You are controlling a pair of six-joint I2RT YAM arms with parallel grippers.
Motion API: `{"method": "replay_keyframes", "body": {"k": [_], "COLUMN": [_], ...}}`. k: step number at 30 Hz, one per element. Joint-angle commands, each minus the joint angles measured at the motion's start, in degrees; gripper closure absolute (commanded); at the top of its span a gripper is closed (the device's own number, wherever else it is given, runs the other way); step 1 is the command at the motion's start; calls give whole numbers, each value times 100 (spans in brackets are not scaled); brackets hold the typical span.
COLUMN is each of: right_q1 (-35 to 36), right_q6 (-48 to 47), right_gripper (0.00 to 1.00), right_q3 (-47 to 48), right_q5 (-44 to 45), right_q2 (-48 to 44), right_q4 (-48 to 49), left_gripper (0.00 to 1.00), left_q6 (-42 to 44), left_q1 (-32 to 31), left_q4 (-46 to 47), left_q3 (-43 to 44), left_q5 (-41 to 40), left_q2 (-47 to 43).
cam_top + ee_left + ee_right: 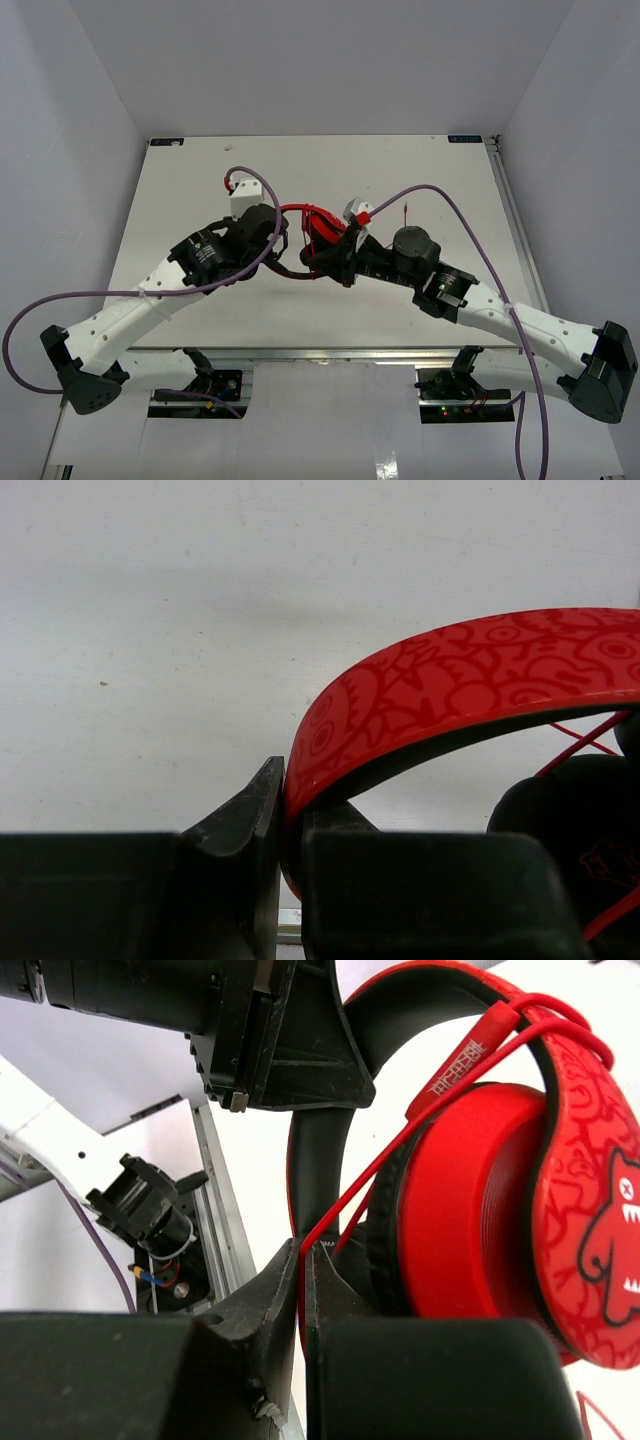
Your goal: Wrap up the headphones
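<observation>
The red and black headphones [318, 228] are held above the middle of the table between both grippers. My left gripper [283, 240] is shut on the patterned red headband [470, 670], pinching it at its left end [285, 780]. A black ear pad [570, 815] and the thin red cable [585, 742] show to its right. My right gripper [338, 258] is shut on the thin red cable [400, 1140], which enters its fingertips [303, 1250] to the left of the round red earcup [480, 1210]. The cable runs up over the headband [420, 1000]. A loose red cable stretch [406, 213] lies further right.
The white table [200, 180] has a metal rail [515, 220] along its right edge. Thick purple arm cables [450, 205] arch over both arms. The left arm's wrist [280, 1030] hangs close above the right gripper. White walls enclose the table.
</observation>
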Motion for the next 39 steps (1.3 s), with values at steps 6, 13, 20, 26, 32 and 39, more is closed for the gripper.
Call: {"method": "replay_keyframes", "body": {"k": [6, 13, 20, 26, 32, 39], "right_q1": [360, 403, 479, 500, 500, 500], "right_q6": [199, 143, 37, -203, -357, -635], "right_gripper": [88, 85, 84, 83, 83, 82], "right_q3": [-530, -575, -573, -897, -1405, -1696], "right_q5": [21, 419, 954, 1291, 1489, 1469], "right_q2": [38, 184, 371, 523, 834, 1175], "right_q4": [281, 389, 536, 992, 1822, 2613], "left_gripper": [100, 100, 100, 100, 100, 100], "left_q6": [-994, -1069, -1114, -1107, -1115, -1167], "left_q1": [71, 68, 69, 65, 62, 71], "left_q4": [1019, 1035, 1002, 933, 912, 916], "left_q3": [78, 150, 133, 173, 162, 45], "left_q5": [-229, -106, 2, 128, 323, 515], "left_q2": [-489, -656, -866, -1021, -1173, -1286]}}
